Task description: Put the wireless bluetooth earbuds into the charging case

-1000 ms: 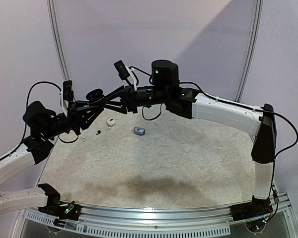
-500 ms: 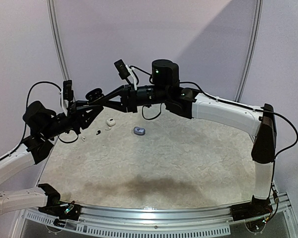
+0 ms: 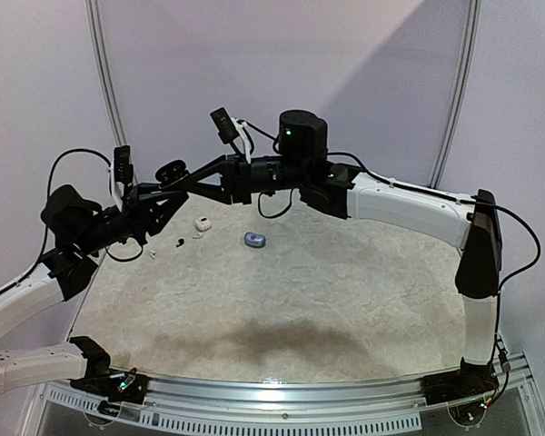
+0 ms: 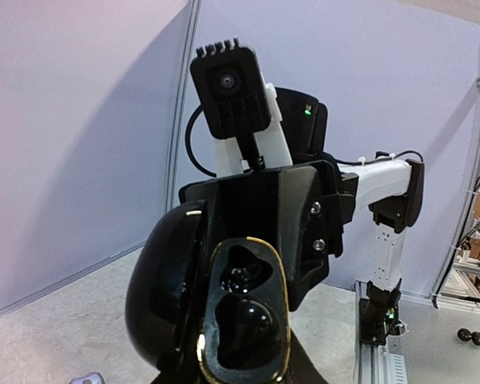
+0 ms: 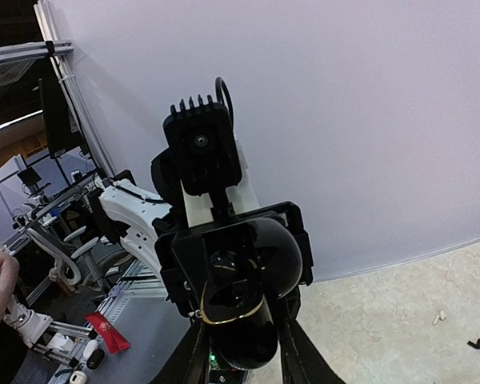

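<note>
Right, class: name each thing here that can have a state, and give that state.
black charging case: lid open, held aloft, wells look empty
left gripper: shut on the case
right gripper: part open around the case, still closing
black earbud: loose on the table
white earbud: loose on the table
white case: on the table, lid unclear
blue-grey case: on the table, lid unclear

This is a robotics lab cell: behind the right gripper rises a plain pale lilac backdrop panel, and beneath it lies a beige textured table mat edged by a silver slotted aluminium rail. To the gripper's left stand further silver aluminium-framed benches and a dark flat monitor
</note>
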{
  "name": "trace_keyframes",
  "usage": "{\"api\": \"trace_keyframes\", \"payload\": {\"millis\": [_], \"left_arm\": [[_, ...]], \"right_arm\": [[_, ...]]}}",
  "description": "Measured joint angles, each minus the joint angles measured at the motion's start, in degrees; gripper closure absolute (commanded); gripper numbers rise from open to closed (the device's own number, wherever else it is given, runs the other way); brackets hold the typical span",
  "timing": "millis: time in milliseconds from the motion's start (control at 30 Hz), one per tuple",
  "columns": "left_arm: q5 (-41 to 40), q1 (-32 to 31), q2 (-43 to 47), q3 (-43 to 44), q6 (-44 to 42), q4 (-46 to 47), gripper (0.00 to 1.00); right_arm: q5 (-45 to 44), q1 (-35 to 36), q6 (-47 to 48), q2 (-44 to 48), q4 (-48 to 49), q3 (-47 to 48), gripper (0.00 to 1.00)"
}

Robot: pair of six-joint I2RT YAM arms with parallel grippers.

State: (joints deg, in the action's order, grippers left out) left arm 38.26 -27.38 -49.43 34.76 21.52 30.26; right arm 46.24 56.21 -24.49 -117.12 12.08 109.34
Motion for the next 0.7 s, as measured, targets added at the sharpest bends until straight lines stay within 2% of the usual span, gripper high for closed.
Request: {"api": "trace_keyframes", "payload": {"millis": [133, 233, 367, 633, 700], "left_arm": [[0.5, 0.0, -0.1, 0.0, 0.2, 0.1, 1.00], [0.8, -0.1, -0.1, 0.0, 0.4, 0.0, 1.00], [0.5, -0.1, -0.2, 0.0, 1.7, 0.1, 1.00], [0.7, -0.1, -0.2, 0.0, 2.2, 0.2, 1.00], [0.7, -0.1, -0.2, 0.0, 2.2, 0.3, 1.00]], "right_arm": [[0.0, 0.0, -0.8, -0.4, 1.2, 0.2, 0.63], [-0.1, 0.1, -0.7, -0.5, 1.3, 0.2, 0.75], [-0.1, 0.1, 0.8, -0.5, 1.3, 0.5, 0.79], [0.3, 0.1, 1.3, -0.5, 1.4, 0.5, 1.00], [0.6, 0.1, 1.3, -0.6, 1.8, 0.5, 1.00]]}}
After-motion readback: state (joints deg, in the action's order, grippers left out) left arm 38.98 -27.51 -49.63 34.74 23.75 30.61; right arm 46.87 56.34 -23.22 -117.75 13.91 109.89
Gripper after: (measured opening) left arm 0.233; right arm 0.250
